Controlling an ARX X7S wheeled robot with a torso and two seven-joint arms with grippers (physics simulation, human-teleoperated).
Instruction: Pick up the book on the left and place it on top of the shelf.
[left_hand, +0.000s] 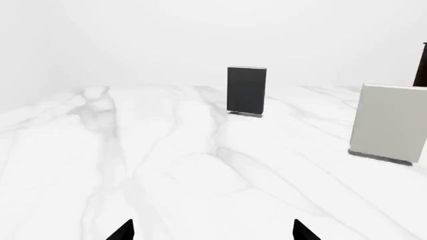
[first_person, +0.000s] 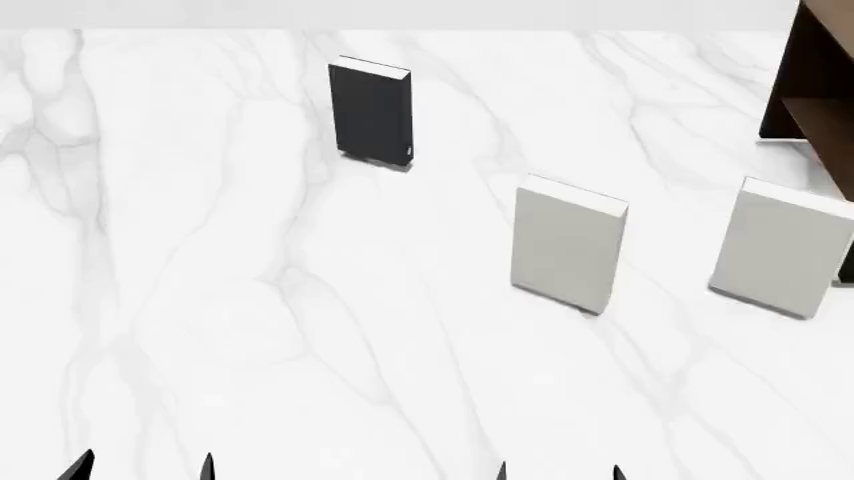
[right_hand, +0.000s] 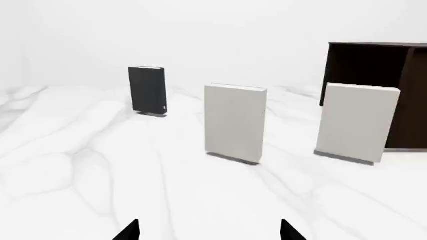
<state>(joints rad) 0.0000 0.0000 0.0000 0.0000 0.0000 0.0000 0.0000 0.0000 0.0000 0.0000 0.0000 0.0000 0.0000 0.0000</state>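
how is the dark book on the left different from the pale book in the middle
The dark book is charcoal-black with white page edges; the middle pale book is light grey-white all over. The dark book stands farther back on the marble table and farther left; the pale book is nearer the robot and closer to the shelf. The dark book shows a small pale mark near a lower corner; the pale book shows none. Both stand upright, untouched.

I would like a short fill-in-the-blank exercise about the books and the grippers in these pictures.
1. The dark book stands ____ on the marble table.
2. The number of light grey books is ____.
3. The left gripper and the right gripper are both ____.
4. The shelf is ____ brown.

Missing words: upright; two; open; dark
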